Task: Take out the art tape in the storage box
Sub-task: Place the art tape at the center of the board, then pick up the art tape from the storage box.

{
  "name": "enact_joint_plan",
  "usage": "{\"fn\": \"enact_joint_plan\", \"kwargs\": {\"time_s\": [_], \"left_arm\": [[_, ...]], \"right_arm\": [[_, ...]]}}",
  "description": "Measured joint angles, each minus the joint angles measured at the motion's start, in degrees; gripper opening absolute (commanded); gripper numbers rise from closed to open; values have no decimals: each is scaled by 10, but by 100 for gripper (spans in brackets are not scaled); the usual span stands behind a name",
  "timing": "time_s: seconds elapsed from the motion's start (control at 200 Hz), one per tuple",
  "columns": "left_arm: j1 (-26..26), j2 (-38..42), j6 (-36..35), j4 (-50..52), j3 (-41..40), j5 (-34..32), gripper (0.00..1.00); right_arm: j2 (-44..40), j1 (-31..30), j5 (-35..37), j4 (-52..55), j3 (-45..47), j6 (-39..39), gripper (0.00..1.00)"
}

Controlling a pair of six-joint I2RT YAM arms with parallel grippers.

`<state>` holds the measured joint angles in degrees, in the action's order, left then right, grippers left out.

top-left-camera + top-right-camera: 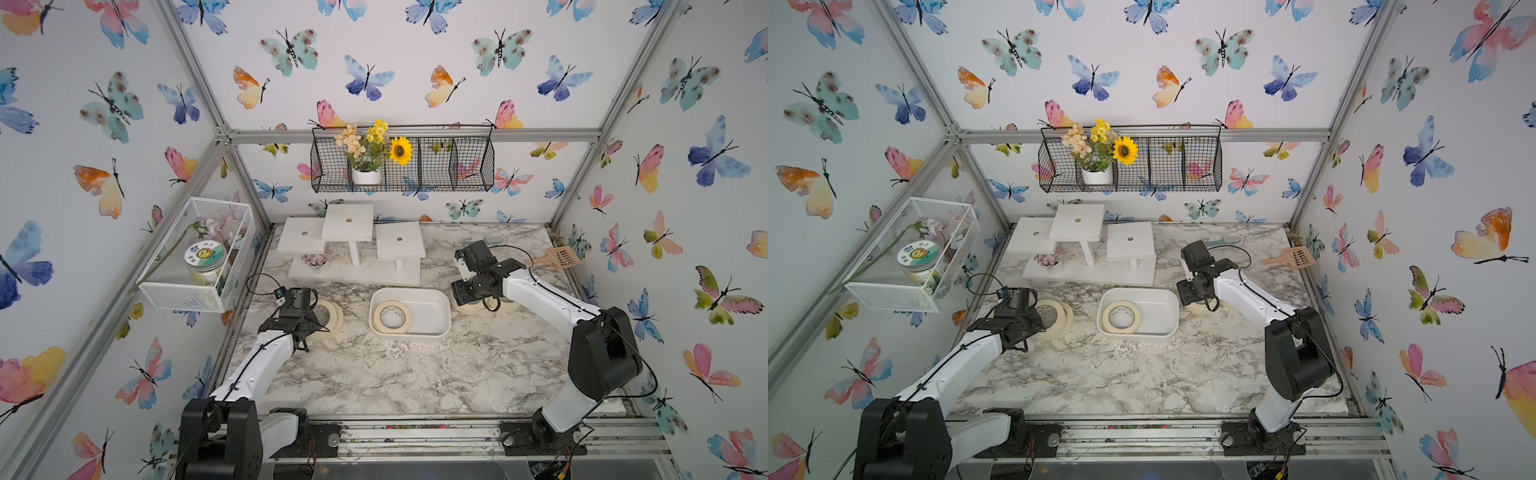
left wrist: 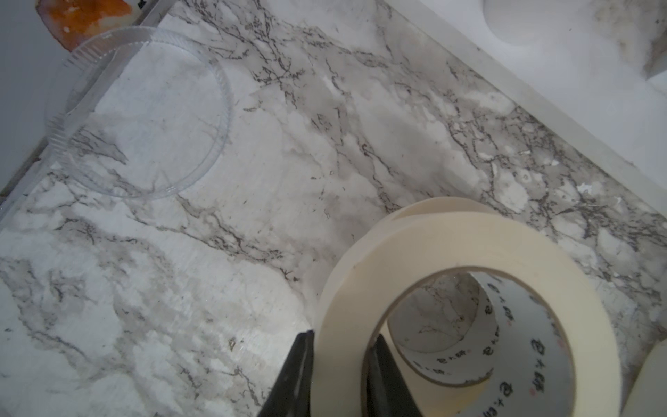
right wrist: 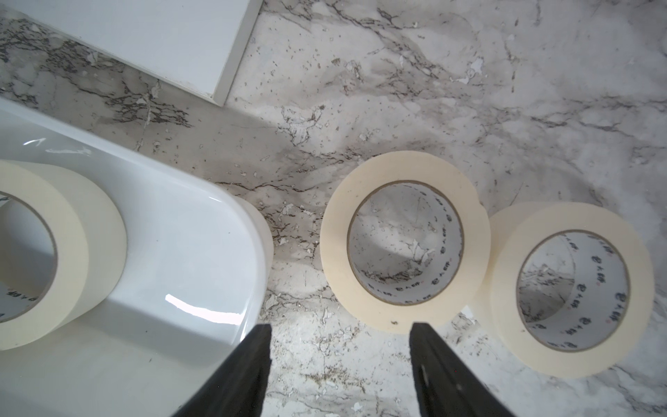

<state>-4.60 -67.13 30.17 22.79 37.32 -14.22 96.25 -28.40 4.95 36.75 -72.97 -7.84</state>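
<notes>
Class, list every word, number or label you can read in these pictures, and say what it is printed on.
On the jar lid in the white mesh basket: seemingly "日上"; the rest is too small.
On the cores of the art tape: repeated dark print, too blurred to read.

left claw (image 2: pixel 343 337) pinched closed, arm stretched forward | right claw (image 3: pixel 340 328) jaws apart, pointing down

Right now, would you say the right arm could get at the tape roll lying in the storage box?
Probably yes. The right gripper, fingers open and empty, hovers right beside the storage box, which has no lid; the tape roll lies flat in its far end with nothing over it.
</notes>
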Motion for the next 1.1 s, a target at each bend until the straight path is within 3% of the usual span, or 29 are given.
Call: {"fn": "enact_joint_plan", "kwargs": {"time_s": [0.25, 0.295, 0.386, 0.691, 0.896, 1.096], "left_arm": [[0, -22, 5, -37, 0, 13, 3], [0, -29, 5, -42, -2, 14, 10], [0, -34, 5, -49, -4, 18, 37], [0, -14, 1, -42, 6, 30, 79], [-1, 56, -8, -12, 57, 30, 83], [-27, 109, -17, -8, 92, 30, 94]], "right_arm": [[0, -5, 0, 0, 4, 2, 69], [0, -9, 0, 0, 3, 4, 72], [1, -32, 0, 3, -7, 5, 74], [42, -171, -58, -25, -103, -3, 74], [127, -178, -88, -32, -108, -12, 74], [181, -178, -95, -30, -121, -16, 73]]}}
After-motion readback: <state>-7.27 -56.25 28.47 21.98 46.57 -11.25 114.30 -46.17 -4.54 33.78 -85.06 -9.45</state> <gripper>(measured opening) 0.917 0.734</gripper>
